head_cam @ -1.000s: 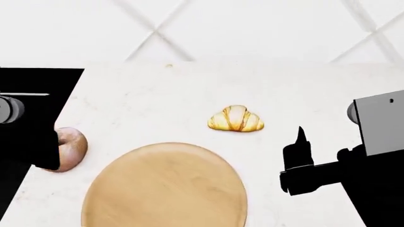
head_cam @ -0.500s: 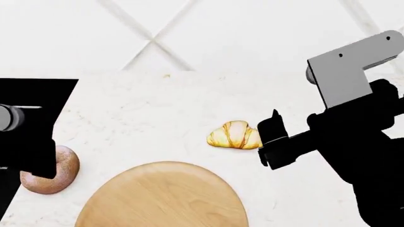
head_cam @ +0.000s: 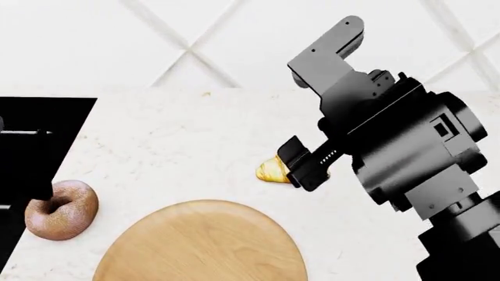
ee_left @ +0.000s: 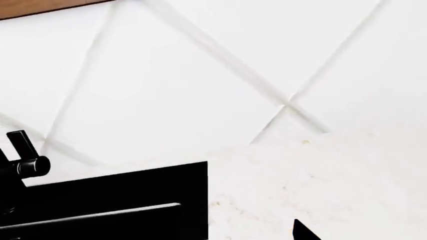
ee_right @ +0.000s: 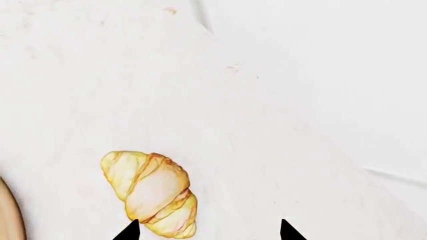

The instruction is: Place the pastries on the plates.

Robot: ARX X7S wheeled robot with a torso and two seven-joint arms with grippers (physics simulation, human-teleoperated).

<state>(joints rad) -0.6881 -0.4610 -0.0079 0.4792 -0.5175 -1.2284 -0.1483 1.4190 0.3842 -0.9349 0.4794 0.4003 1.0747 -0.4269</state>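
The right gripper (ee_right: pixel 207 231) hangs over the white counter (head_cam: pixel 180 146) with its two dark fingertips (ee_right: pixel 129 231) spread apart and nothing held between them. In the right wrist view, one tip stands at the end of the croissant (ee_right: pixel 152 192), very close to it or just touching; the other tip is well apart from the pastry, over bare counter. The croissant lies flat on the counter, golden-yellow with brown stripes. In the head view the right arm covers most of it, and only its yellow end (head_cam: pixel 271 170) shows beside the black gripper body, just beyond the far rim of the wooden plate (head_cam: pixel 199 246). This tan plate lies near the front of the counter and nothing rests on it. The doughnut (head_cam: pixel 61 209) lies on the counter to the left of the wooden plate, near it but apart, close to the edge of a black appliance (head_cam: pixel 39 140) set into the counter. Of the left gripper (ee_left: pixel 303 232), only one small dark tip is visible at the border of the left wrist view, so it is not possible to tell whether its fingers are spread or pressed together. That view shows also the white wall with diagonal lines (ee_left: pixel 220 60) behind the counter.
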